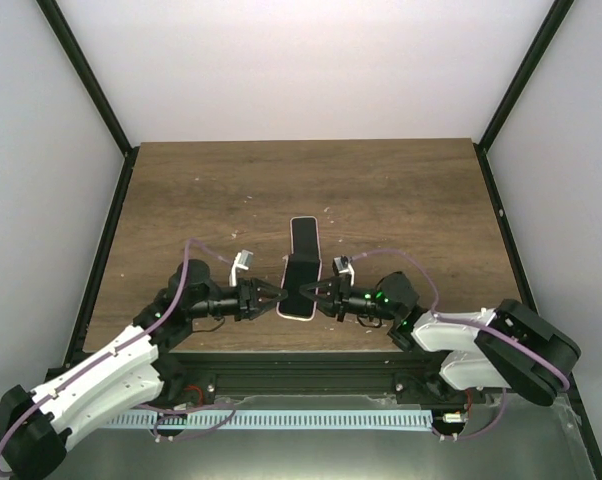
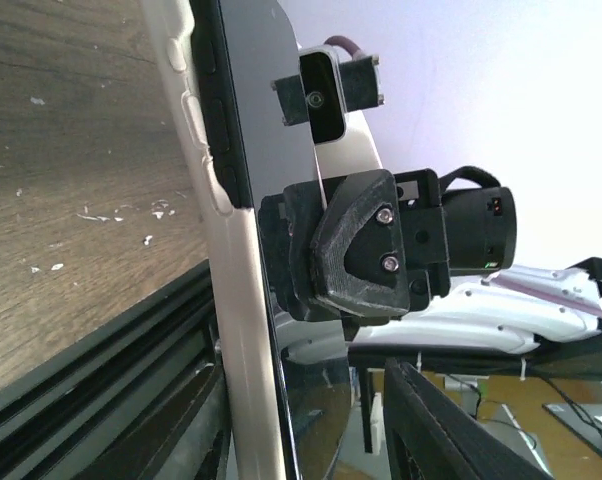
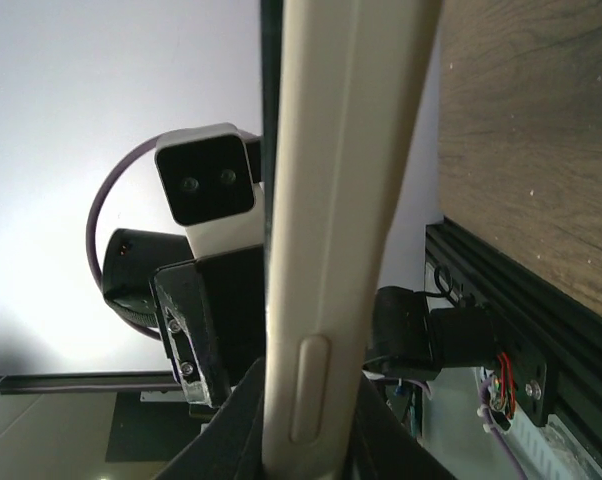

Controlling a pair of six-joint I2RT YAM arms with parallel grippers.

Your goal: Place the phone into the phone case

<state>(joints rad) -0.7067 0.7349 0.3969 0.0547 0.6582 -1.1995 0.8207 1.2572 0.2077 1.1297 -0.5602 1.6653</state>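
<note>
Left: the left gripper (image 1: 274, 297), a black two-finger tool, sits at 9 o'clock of the phone case's near end with its tips at the cream edge. It is standing loose, not pinching. Centre: the phone case (image 1: 298, 311) is a cream, matte shell with rounded corners and moulded button bumps along one long side. Judge it light and somewhat pliant at the lip. The phone (image 1: 304, 240) is a slim, glossy black slab, stiff, probably slippery and easily scratched. It lies back against the case, long axis running 12 to 6 o'clock, toward 6 o'clock from the middle of the dark wood-grain table (image 1: 411, 210). It is not fully seated. Take hold along the long edges, not the glass, and press the corners in evenly. Right: the right gripper (image 1: 311, 292), at 3 o'clock, is nearly closed, clamping the case's edge, with one finger lying across the phone's glass.
</note>
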